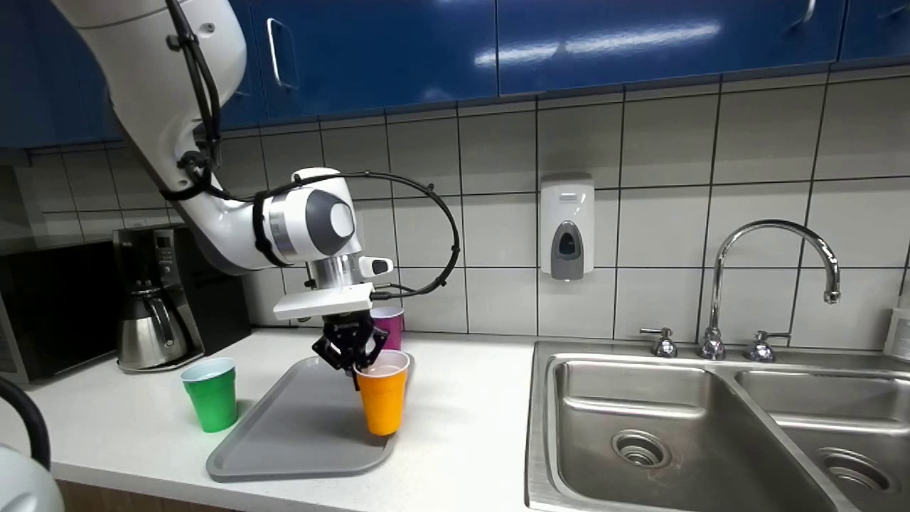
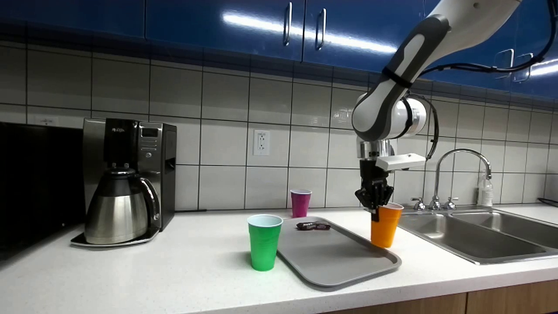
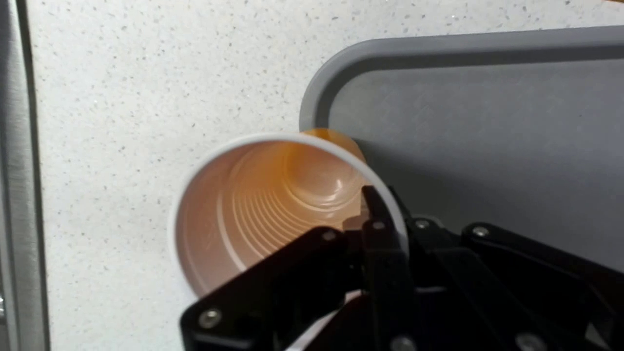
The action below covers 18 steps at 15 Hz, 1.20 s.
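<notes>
Open counter (image 1: 473, 398) between orange cup (image 1: 384, 398) and sink (image 1: 540, 427), purple cup (image 2: 300, 204) obstructing behind tray (image 2: 335, 257)

In both exterior views, the tray (image 2: 333, 259) lay on the worktop (image 2: 174, 277), between the coffee maker (image 2: 148, 163) at left and the sink (image 1: 700, 455) at right. One cup (image 2: 264, 243) stood just left of the tray, another cup (image 2: 300, 204) behind it. A third cup (image 2: 387, 226), in the claw (image 2: 375, 216), was over the tray's right rim. A packet (image 2: 313, 226) lay near the tray's back; the faucet (image 1: 716, 291) rose behind the sink.
</notes>
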Available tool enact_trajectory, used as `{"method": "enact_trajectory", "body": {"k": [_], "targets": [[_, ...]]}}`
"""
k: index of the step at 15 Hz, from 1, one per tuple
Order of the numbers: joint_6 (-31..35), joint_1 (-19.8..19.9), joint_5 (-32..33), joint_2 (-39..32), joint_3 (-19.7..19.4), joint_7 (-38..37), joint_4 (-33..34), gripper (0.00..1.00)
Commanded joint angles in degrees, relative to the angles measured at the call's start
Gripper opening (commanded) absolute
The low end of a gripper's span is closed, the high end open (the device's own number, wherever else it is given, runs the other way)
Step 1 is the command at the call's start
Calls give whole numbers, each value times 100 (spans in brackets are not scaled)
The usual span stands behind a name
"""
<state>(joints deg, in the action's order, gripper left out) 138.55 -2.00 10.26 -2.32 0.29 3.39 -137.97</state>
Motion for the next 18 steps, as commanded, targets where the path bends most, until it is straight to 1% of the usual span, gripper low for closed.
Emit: {"method": "enact_trajectory", "body": {"k": [1,6,18], "targets": [[188,-72,-78,137,140,167,-198,1],[479,-165,-32,55,211,89,-319,1],[700,-198,122,-46,226,17,-418,1]]}}
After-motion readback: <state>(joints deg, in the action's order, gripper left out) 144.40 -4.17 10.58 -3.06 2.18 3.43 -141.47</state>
